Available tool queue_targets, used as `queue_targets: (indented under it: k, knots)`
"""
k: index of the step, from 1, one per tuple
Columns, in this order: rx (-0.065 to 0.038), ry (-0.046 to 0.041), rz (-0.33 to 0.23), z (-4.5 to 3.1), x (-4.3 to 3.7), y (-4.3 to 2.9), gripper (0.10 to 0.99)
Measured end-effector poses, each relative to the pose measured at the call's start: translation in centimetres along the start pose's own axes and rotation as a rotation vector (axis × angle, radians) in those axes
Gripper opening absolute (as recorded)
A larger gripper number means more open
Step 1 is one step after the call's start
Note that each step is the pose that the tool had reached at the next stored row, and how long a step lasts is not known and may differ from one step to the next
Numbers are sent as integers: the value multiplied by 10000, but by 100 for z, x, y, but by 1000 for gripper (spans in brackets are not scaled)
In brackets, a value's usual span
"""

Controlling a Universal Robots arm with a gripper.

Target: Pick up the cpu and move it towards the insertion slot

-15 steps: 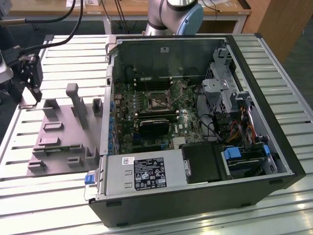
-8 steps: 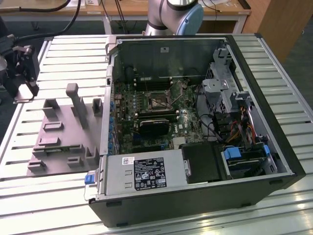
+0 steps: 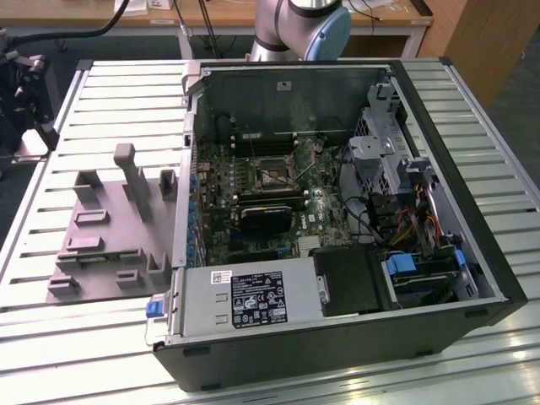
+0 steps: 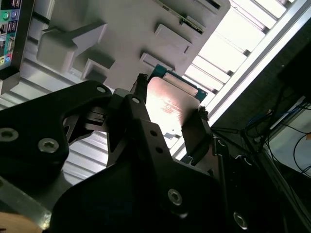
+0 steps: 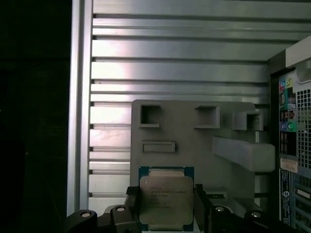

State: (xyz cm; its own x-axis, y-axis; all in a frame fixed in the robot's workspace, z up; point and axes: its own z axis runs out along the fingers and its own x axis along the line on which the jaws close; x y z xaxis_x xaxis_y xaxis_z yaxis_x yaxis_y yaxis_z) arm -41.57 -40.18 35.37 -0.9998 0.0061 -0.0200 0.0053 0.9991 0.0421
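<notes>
The cpu [image 5: 166,199], a thin square chip with a silver top and a green-edged rim, sits between my black fingers [image 5: 130,206]. My gripper [image 5: 166,208] is shut on its two opposite edges. In the second wrist view the cpu [image 4: 170,104] shows its shiny face between the gripper [image 4: 171,97] tips, held above the slatted table. The insertion slot [image 3: 272,173], a silvery square frame with a dark centre, lies on the green board inside the open computer case, toward the exterior view's right of the arm's black wrist assembly [image 3: 21,80].
A grey plastic fixture [image 3: 110,228] with raised blocks and pockets lies on the slatted metal table [image 3: 472,110], below the held chip [image 5: 194,141]. The open case [image 3: 337,337] holds cables, drive bays and a power supply. Its rear port panel [image 5: 291,126] stands beside the fixture.
</notes>
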Motion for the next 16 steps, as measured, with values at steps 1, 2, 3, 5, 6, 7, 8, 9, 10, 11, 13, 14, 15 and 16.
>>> queue_targets:
  k: [1, 2, 3, 5, 6, 7, 8, 9, 10, 11, 13, 14, 15, 16]
  knots:
    - [0, -1, 0, -25, -1, 2, 537]
    - [0, -2, 0, -51, -1, 3, 537]
    - [0, -2, 0, -76, -2, 5, 537]
    - [0, -3, 0, -118, -2, 7, 537]
    - [0, -3, 0, -138, -3, 8, 537]
    - [0, -3, 0, -159, -3, 9, 537]
    - [0, -3, 0, -179, -4, 11, 537]
    - [0, -2, 0, -195, -4, 12, 537]
    - [0, -3, 0, -198, -4, 12, 537]
    - [-1, -4, 0, -198, -4, 12, 537]
    - [-1, -4, 0, -200, -4, 12, 537]
    - [-1, -3, 0, -202, -4, 12, 537]
    - [0, -3, 0, -203, -5, 13, 537]
    - [0, -1, 1, -203, -9, 14, 537]
